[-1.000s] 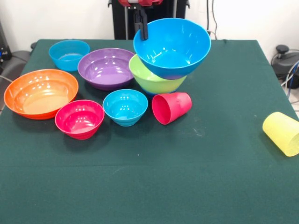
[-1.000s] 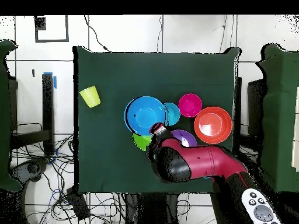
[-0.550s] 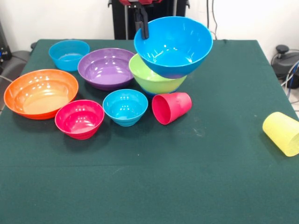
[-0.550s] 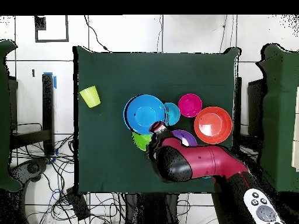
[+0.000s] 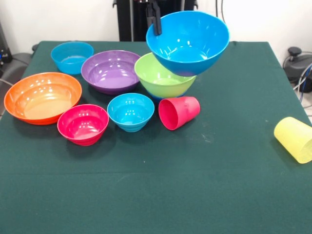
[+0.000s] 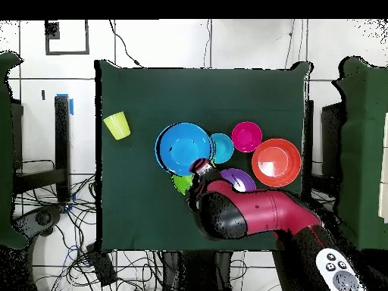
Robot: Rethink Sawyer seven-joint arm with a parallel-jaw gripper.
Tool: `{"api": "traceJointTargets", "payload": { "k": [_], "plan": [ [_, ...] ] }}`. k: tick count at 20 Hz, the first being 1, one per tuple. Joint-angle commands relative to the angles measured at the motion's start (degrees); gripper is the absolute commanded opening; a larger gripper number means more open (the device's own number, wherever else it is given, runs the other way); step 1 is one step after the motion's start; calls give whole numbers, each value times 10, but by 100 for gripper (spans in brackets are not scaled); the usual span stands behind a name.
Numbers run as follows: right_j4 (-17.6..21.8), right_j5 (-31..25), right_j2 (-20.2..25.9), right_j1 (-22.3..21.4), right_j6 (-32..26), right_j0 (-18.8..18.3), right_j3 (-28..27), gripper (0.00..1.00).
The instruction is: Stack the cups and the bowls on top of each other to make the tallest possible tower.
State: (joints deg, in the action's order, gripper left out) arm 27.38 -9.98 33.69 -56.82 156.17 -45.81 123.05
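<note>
Gripper (image 5: 157, 22) closed on the rim of the large bright blue bowl (image 5: 189, 41) — one dark finger lies inside the rim, and the bowl hangs tilted, clear of the table (image 5: 195, 195). Directly below and partly behind its base sits the lime green bowl (image 5: 161, 78), upright on the cloth; the two overlap in the front view, and contact cannot be ruled out. Taking the lime green bowl as landmark: the purple bowl (image 5: 110, 70) touches it on one side, with the small blue bowl (image 5: 71, 57) beyond; the red-pink cup (image 5: 178, 112) lies on its side just in front; the cyan bowl (image 5: 130, 111), pink-red bowl (image 5: 83, 124) and orange bowl (image 5: 42, 96) stand nearer the camera. The yellow cup (image 5: 295, 138) lies on its side well apart — near the table edge.
</note>
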Motion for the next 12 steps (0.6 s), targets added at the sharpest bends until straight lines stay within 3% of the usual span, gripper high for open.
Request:
{"api": "traceJointTargets", "payload": {
  "k": [1, 12],
  "plan": [
    [-9, -39, 32, 6, -35, -4, 28, 0],
    [10, -28, 26, 20, -42, -20, 32, 0]
  ]
}}
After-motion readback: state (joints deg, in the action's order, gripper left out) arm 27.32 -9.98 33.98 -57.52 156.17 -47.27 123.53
